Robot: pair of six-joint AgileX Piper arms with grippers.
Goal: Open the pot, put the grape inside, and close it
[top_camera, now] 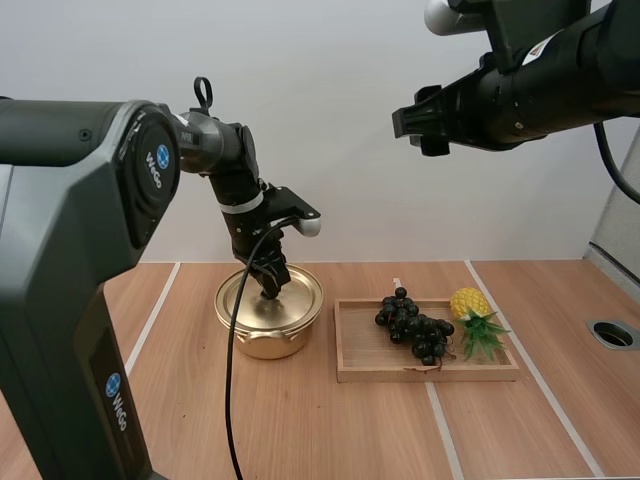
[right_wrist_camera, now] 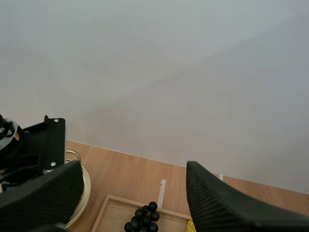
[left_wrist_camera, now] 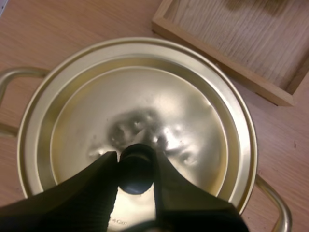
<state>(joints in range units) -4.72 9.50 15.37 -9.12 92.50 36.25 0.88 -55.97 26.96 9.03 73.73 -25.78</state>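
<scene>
Pose | left fingers (left_wrist_camera: 91,186) pinch lid knob (left_wrist_camera: 136,170) | right fingers (right_wrist_camera: 222,203) raised, apart

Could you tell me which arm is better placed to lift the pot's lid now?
Left: the left gripper pinches the lid knob, while the right gripper hangs open, high above the wooden tray.

The pot (top_camera: 268,340) and its lid (left_wrist_camera: 145,92) are thin gold-coloured metal, polished and glossy. The lid's dome is dimpled near the middle. Its knob (left_wrist_camera: 136,173) is black, smooth and dull. The left gripper (left_wrist_camera: 135,157) has matt black fingers (left_wrist_camera: 87,193) with finely ribbed faces. The tray (left_wrist_camera: 227,67) is pale bare wood with straight grain. The surface (top_camera: 300,430) shows matt wood grain. The grapes (top_camera: 415,328) are dark and glossy.
</scene>
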